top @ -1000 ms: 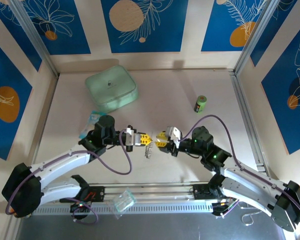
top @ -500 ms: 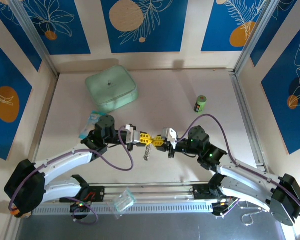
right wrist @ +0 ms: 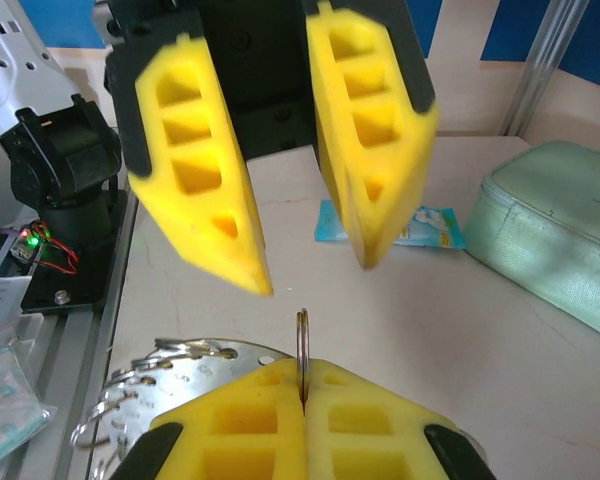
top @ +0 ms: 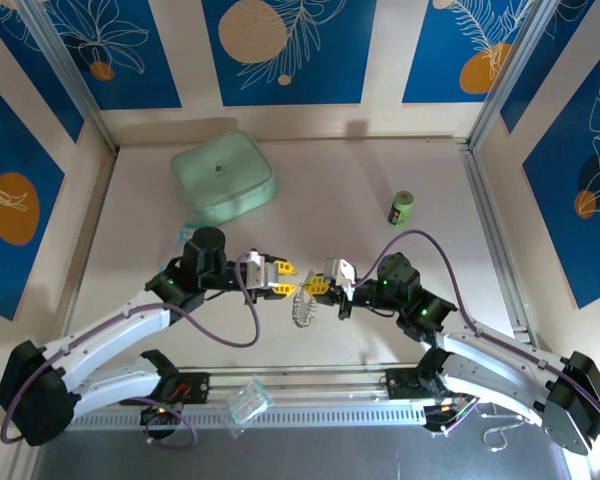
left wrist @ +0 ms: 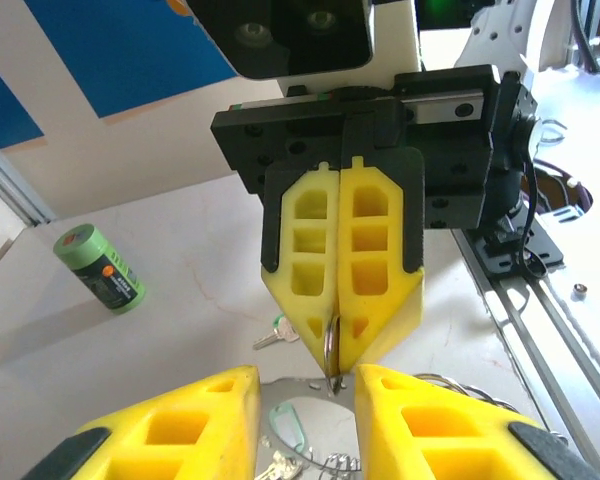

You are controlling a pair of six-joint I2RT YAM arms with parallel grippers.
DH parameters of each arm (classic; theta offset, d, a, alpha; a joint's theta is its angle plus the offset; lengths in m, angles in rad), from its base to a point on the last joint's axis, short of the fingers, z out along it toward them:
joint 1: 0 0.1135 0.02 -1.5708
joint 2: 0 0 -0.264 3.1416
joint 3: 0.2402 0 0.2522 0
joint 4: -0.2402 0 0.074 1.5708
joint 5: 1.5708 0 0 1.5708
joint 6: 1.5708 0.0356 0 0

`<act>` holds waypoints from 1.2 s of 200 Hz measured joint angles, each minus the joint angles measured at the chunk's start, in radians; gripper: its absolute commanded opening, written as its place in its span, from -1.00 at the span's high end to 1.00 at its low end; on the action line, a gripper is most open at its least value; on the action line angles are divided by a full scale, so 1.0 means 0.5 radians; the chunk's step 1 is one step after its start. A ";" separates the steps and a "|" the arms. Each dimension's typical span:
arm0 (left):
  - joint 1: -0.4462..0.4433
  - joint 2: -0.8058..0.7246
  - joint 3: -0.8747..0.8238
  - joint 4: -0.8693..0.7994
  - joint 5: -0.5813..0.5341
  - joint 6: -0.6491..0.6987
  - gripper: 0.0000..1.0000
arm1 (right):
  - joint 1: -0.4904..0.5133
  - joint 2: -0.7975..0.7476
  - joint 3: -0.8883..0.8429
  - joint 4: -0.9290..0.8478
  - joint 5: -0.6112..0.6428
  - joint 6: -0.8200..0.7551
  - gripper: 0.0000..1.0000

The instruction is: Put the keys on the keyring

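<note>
Now the right gripper [right wrist: 302,378] is pressed together on what looks like the thin ring end of the keyring [top: 302,309], which hangs above the bench [top: 360,180] mid-scene. Facing it from just left, the left gripper [left wrist: 305,390] stands spread, holding nothing. A small key [left wrist: 273,337] lies on the bench beneath them.

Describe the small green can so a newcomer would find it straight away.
Start at the metal rail along the right edge of the table. Just inside it, toward the far end, sits the green can. Unlike the mint-green box across the table, it is a small bright-green cylinder.
</note>
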 measured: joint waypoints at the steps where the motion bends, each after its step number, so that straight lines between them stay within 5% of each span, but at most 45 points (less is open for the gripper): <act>1: 0.000 -0.002 0.002 -0.008 -0.001 0.003 0.39 | 0.000 0.000 0.000 -0.002 0.000 -0.001 1.00; 124: -0.002 0.137 0.114 -0.323 0.052 0.101 0.45 | 0.053 0.062 0.069 -0.071 0.002 -0.062 1.00; 240: -0.001 0.143 0.114 -0.326 0.121 0.106 1.00 | 0.080 0.154 0.103 -0.057 -0.014 -0.074 0.99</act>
